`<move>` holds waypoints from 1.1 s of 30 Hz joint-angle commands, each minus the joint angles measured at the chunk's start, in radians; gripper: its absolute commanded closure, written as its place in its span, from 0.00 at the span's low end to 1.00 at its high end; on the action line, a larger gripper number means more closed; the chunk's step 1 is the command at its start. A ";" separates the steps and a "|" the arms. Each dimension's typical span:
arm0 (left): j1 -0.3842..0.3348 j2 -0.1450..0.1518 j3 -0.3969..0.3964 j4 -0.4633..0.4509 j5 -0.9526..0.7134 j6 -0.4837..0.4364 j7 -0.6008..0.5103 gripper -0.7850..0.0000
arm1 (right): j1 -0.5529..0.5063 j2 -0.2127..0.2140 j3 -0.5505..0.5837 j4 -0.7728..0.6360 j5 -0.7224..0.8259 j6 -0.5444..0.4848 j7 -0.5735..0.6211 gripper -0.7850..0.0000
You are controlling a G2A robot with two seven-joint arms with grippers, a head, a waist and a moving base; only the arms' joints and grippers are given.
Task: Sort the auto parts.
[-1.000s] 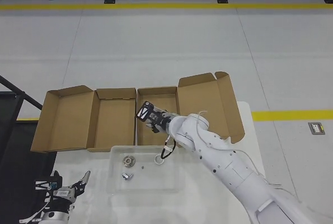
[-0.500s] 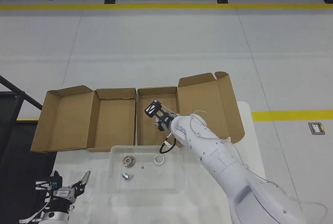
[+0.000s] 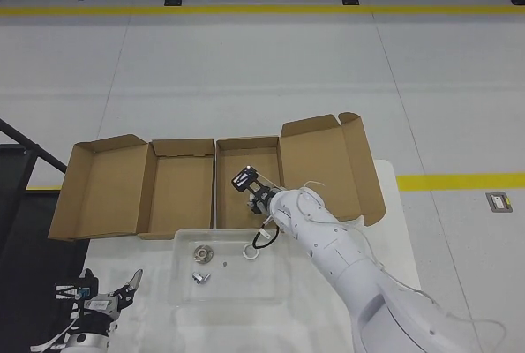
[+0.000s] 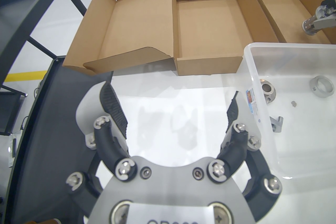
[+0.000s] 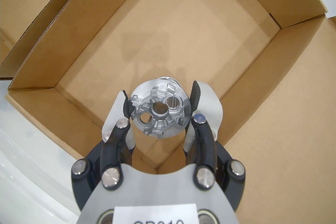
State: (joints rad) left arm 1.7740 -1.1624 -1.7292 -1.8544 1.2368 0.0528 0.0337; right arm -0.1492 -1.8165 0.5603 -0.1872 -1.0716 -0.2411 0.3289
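— What hems your right gripper (image 5: 160, 101) in?
— It hangs over a near corner of the right box (image 5: 183, 33), toothed metal disc (image 5: 160, 110) being let go. Two walls meet just under me, and bare cardboard floor stretches ahead.
— And your left gripper (image 4: 170, 104)?
— Fingers spread above bare white table (image 4: 157, 88). The wall of the clear bin (image 4: 252, 72) stands just beside one finger; the left box (image 4: 207, 66) fronts me farther ahead.
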 commanded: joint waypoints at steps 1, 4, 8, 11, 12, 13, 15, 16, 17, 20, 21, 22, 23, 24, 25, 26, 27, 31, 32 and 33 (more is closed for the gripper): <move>0.000 0.000 0.000 0.000 0.000 0.000 0.000 0.00 | 0.001 -0.001 0.002 0.002 0.000 -0.001 -0.002 0.00; 0.000 0.000 0.000 0.000 0.000 0.000 0.000 0.00 | 0.005 -0.002 0.004 0.004 -0.003 0.000 -0.009 0.00; 0.000 0.000 0.000 0.000 0.000 0.000 0.000 0.00 | 0.013 -0.001 0.009 0.000 -0.009 -0.002 -0.036 0.00; 0.000 0.000 0.000 0.000 0.000 0.000 0.000 0.00 | 0.020 0.003 0.013 -0.016 -0.013 -0.045 -0.083 0.00; 0.000 0.000 0.000 0.000 0.000 0.000 0.000 0.00 | 0.023 0.005 0.011 -0.023 -0.021 -0.071 -0.101 0.00; 0.000 0.000 0.000 0.000 0.000 0.000 0.000 0.00 | 0.026 0.008 0.011 -0.034 -0.025 -0.105 -0.134 0.00; 0.000 0.000 0.000 0.000 0.000 0.000 0.000 0.00 | 0.028 0.017 0.011 -0.047 -0.039 -0.165 -0.200 0.00; 0.000 0.000 0.000 0.000 0.000 0.000 0.000 0.00 | 0.029 0.023 0.011 -0.049 -0.049 -0.195 -0.229 0.00; 0.000 0.000 0.000 0.000 0.000 0.000 0.000 0.00 | 0.031 0.028 0.007 -0.058 -0.067 -0.218 -0.256 0.00; 0.000 0.000 0.000 0.000 0.000 0.000 0.000 0.00 | 0.026 0.043 -0.007 -0.095 -0.121 -0.291 -0.316 0.00; 0.000 0.000 0.000 0.000 0.000 0.000 0.000 0.00 | 0.022 0.048 -0.012 -0.112 -0.138 -0.317 -0.329 0.00; 0.000 0.000 0.000 0.000 0.000 0.000 0.000 0.00 | 0.019 0.053 -0.019 -0.135 -0.162 -0.346 -0.340 0.00; 0.000 0.000 0.000 0.000 0.000 0.000 0.000 0.00 | 0.015 0.059 -0.024 -0.154 -0.183 -0.366 -0.347 0.00; 0.000 0.000 0.000 0.000 0.000 0.000 0.000 0.00 | 0.010 0.065 -0.030 -0.176 -0.202 -0.392 -0.353 0.00; 0.000 0.000 0.000 0.000 0.000 0.000 0.000 0.00 | 0.005 0.070 -0.036 -0.200 -0.222 -0.418 -0.352 0.00; 0.000 0.000 0.000 0.000 0.000 0.000 0.000 0.00 | 0.000 0.076 -0.039 -0.221 -0.238 -0.440 -0.347 0.00; 0.000 0.000 0.000 0.000 0.000 0.000 0.000 0.00 | -0.010 0.082 -0.042 -0.241 -0.249 -0.468 -0.333 0.00; 0.000 0.000 0.000 0.000 0.000 0.000 0.000 0.00 | -0.048 0.105 -0.043 -0.334 -0.278 -0.535 -0.264 0.00; 0.000 0.000 0.000 0.000 0.000 0.000 0.000 0.00 | -0.062 0.112 -0.042 -0.359 -0.285 -0.550 -0.254 0.00; 0.000 0.000 0.000 0.000 0.000 0.000 0.000 0.00 | -0.075 0.120 -0.038 -0.382 -0.291 -0.558 -0.242 0.00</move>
State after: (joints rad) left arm 1.7740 -1.1624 -1.7292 -1.8544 1.2368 0.0528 0.0337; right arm -0.2126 -1.7034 0.5192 -0.5473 -1.3576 -0.7915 0.0773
